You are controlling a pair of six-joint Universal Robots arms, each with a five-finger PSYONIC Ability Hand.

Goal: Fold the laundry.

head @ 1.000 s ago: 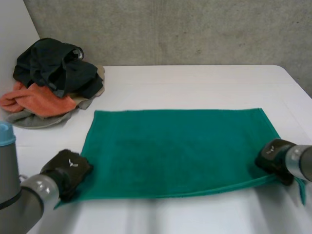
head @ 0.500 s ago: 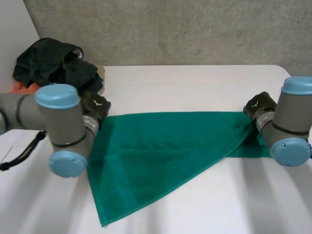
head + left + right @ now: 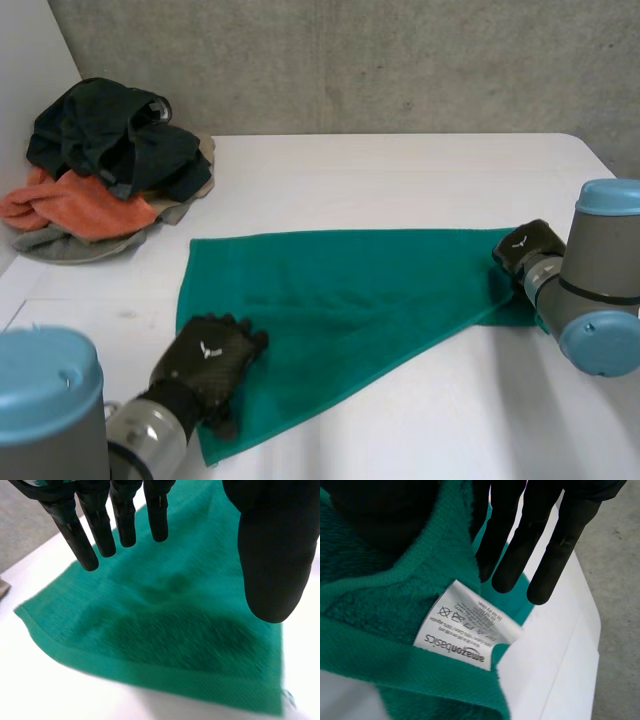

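Note:
A green towel (image 3: 350, 290) lies on the white table (image 3: 400, 170), its right side folded back to the far edge while its near left corner still points toward me. My left hand (image 3: 210, 362) hovers over that near left part. Its fingers (image 3: 100, 525) and thumb (image 3: 272, 555) are straight and spread above the towel (image 3: 175, 630), holding nothing. My right hand (image 3: 528, 248) is at the towel's far right end. There the towel (image 3: 380, 605) with its white label (image 3: 465, 625) is pinched between the thumb and the straight fingers (image 3: 540, 540).
A pile of laundry (image 3: 110, 160), dark, orange and grey pieces, sits at the far left of the table. A grey wall runs behind the table. The table's right edge is close beside my right hand.
My left hand let go at the towel's far left corner, opened and swung back to the near left part. My right hand moved to the far right end, still pinching the towel.

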